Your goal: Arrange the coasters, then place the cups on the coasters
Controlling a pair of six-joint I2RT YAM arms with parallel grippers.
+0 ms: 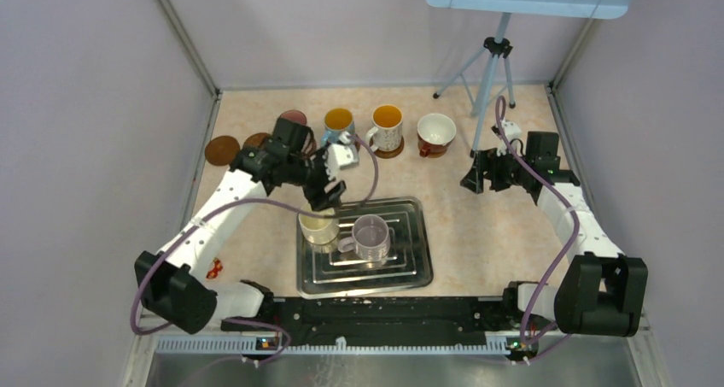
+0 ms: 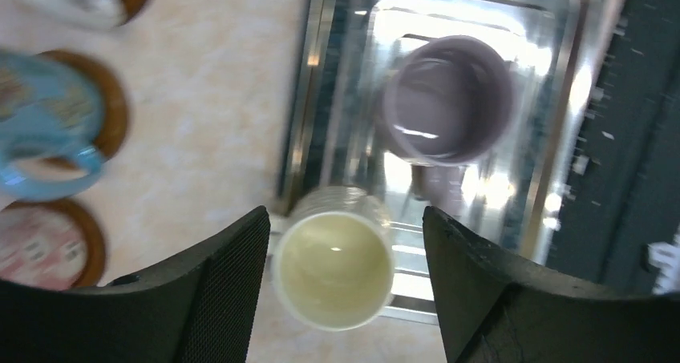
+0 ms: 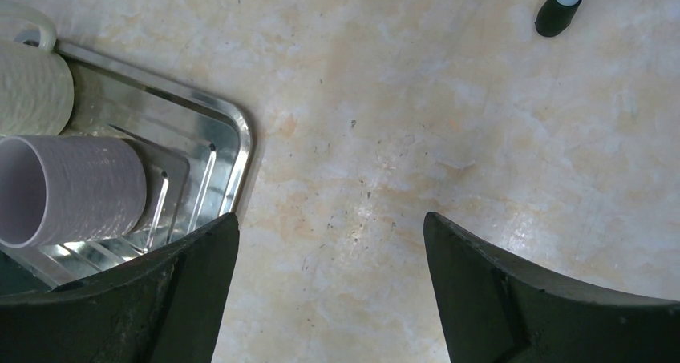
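Step in hand, as I judge it: fetching the cream mug (image 2: 333,271) from the silver tray (image 1: 408,263).

Your left pincer (image 2: 345,219) stands open, still well above the mug, with no contact visible. The mug sits at the tray's left edge. The lilac mug (image 1: 371,236) stands just beside it on the tray.

Your right pincer (image 3: 330,219) is open and empty over the worktop (image 1: 478,233), right of the tray.

A bare brown coaster (image 1: 222,150) lies at the far left.

Next, probably: lower, close on the mug wall, lift clear of the rim, and avoid nudging the lilac mug.
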